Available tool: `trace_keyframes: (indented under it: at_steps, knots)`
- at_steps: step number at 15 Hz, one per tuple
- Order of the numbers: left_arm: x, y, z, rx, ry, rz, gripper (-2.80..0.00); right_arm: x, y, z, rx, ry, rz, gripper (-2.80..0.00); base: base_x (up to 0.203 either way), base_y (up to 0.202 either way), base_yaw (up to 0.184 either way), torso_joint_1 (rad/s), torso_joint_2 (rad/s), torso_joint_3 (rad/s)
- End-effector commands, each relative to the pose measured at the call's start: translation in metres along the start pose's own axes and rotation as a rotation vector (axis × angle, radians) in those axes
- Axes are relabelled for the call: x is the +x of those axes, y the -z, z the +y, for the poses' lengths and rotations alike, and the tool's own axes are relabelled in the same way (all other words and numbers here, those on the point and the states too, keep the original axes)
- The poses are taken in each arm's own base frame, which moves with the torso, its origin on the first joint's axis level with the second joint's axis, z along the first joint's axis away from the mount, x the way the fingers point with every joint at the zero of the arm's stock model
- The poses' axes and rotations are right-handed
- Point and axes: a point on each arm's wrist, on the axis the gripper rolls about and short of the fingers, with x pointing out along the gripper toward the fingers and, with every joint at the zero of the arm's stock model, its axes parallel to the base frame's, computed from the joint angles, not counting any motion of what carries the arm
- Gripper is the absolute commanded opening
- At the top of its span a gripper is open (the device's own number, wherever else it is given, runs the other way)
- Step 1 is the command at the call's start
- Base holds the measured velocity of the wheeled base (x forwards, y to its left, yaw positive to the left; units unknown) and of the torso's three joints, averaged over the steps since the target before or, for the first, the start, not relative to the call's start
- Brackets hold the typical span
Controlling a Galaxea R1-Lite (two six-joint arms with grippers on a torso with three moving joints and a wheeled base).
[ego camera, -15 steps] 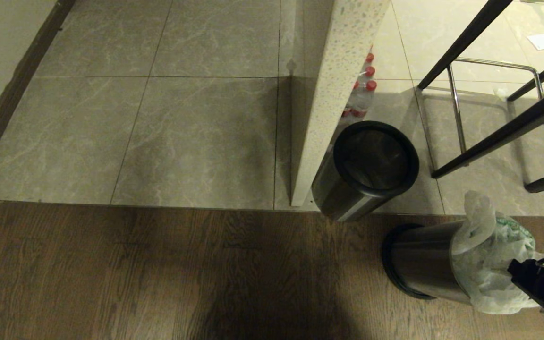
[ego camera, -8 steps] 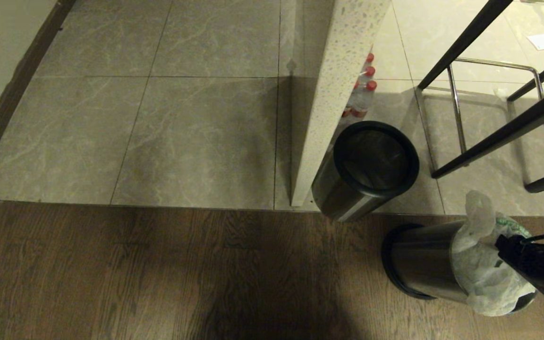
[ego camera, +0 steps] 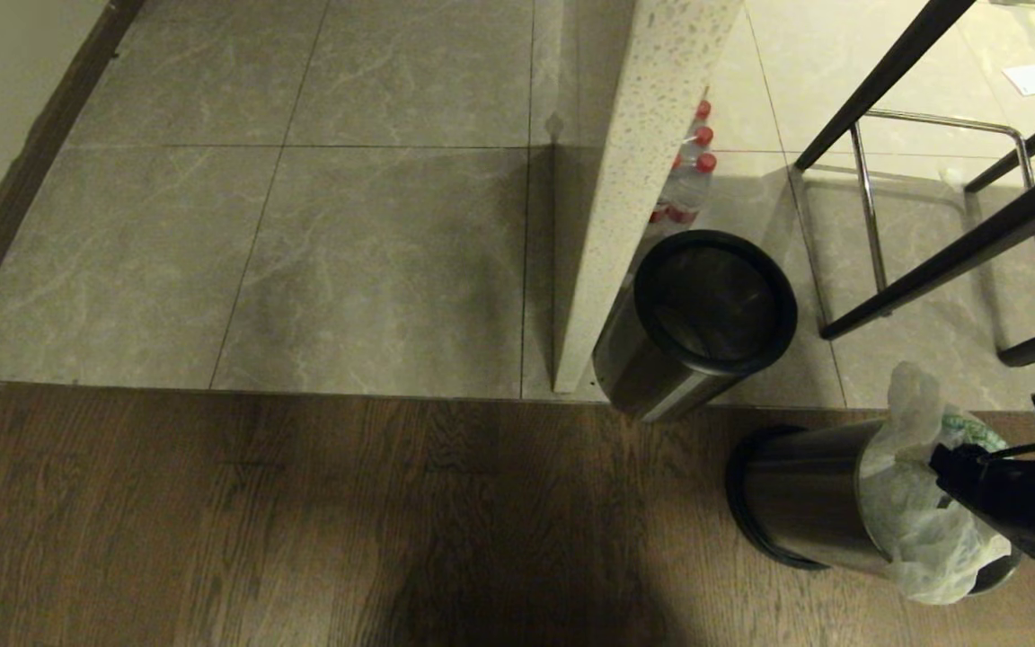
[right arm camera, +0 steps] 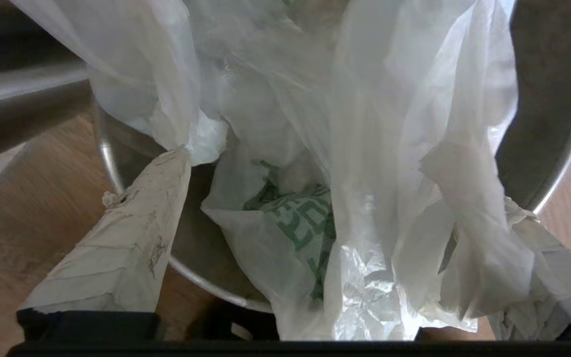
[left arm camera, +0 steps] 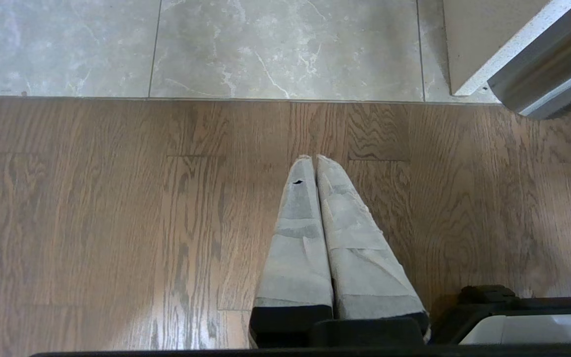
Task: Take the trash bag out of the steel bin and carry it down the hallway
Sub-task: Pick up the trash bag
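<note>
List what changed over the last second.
The right end effector moved up and left in the head view, from the bag's lower right to over it, jaws open around the plastic, nothing gripped. The bag's top got pressed down. Both bins and the parked left end effector stayed put.

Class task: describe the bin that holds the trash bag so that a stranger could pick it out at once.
Start at the speckled stone pillar. Beside its base stands one empty steel bin; nearer, on the wood floor, stands the steel bin you want. Only this one has a crinkled whitish trash bag spilling over its top.
</note>
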Motion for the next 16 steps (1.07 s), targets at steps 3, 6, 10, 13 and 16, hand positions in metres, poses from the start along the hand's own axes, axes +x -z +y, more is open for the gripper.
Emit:
trace_keyframes:
  at_steps: [3, 6, 10, 13, 16]
  knots:
    - [0.000, 0.000, 0.000, 0.000, -0.001, 0.000, -2.80, 0.001, 0.000, 0.000, -0.014, -0.002, 0.000, 0.00, 0.000, 0.000, 0.000, 0.000, 0.00, 0.000]
    - [0.000, 0.000, 0.000, 0.000, -0.001, 0.000, -2.80, 0.005, 0.003, -0.002, -0.024, 0.008, 0.019, 0.00, 0.000, 0.000, 0.000, 0.000, 0.00, 0.000]
    - [0.000, 0.000, 0.000, 0.000, -0.001, 0.000, -2.80, 0.003, 0.009, -0.004, -0.090, 0.018, 0.040, 0.00, 0.000, 0.000, 0.000, 0.000, 0.00, 0.000]
    - [0.000, 0.000, 0.000, 0.000, -0.001, 0.000, -2.80, -0.003, 0.009, -0.004, -0.091, 0.014, 0.027, 0.00, 0.000, 0.000, 0.000, 0.000, 0.00, 0.000]
    - [0.000, 0.000, 0.000, 0.000, -0.001, 0.000, -2.80, -0.006, 0.011, -0.005, -0.094, 0.015, 0.030, 0.00, 0.000, 0.000, 0.000, 0.000, 0.00, 0.000]
